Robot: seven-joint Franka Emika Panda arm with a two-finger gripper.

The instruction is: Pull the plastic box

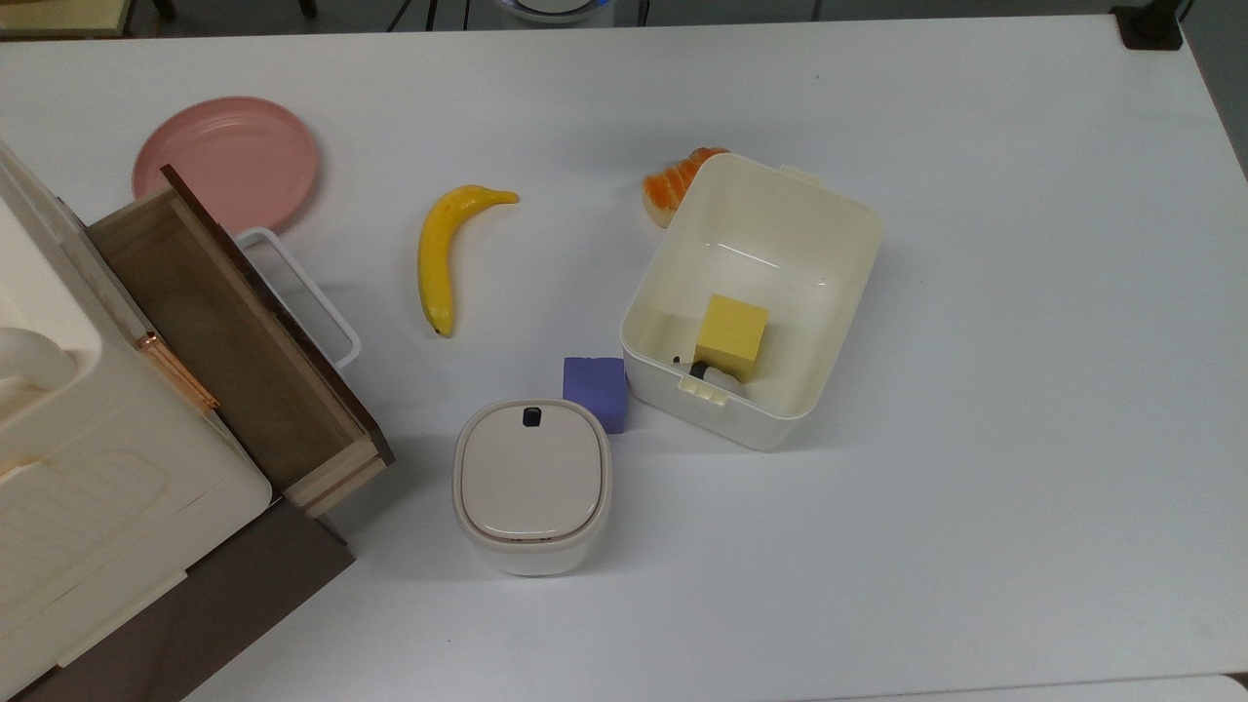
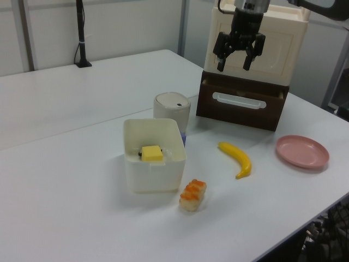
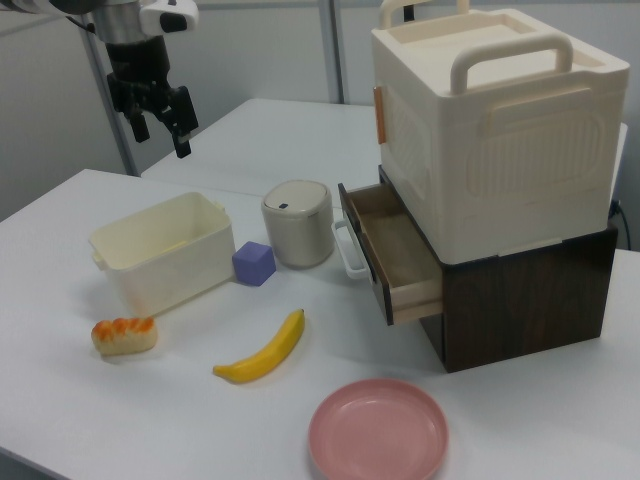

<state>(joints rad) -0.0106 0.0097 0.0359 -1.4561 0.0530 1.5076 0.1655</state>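
One purple cube (image 1: pixel 596 389) touching plastic box (image 1: pixel 838 292), gripper (image 2: pixel 239 59) high above

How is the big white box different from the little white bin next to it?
The plastic box has no lid, so its inside shows, while the small bin is shut with a lid. The plastic box is a long rectangle and wider; the small bin is a rounded square. The small bin has a black button on top, and the plastic box has latch tabs instead. Both are cream-white with rounded corners.

A white table (image 1: pixel 975 146) carries a plastic box (image 1: pixel 838 292), lidded bin (image 1: pixel 531 487), purple cube (image 1: pixel 595 390), banana (image 1: pixel 439 253), pink plate (image 1: pixel 226 161), orange-topped food piece (image 1: pixel 675 185) and cabinet (image 1: pixel 78 487).
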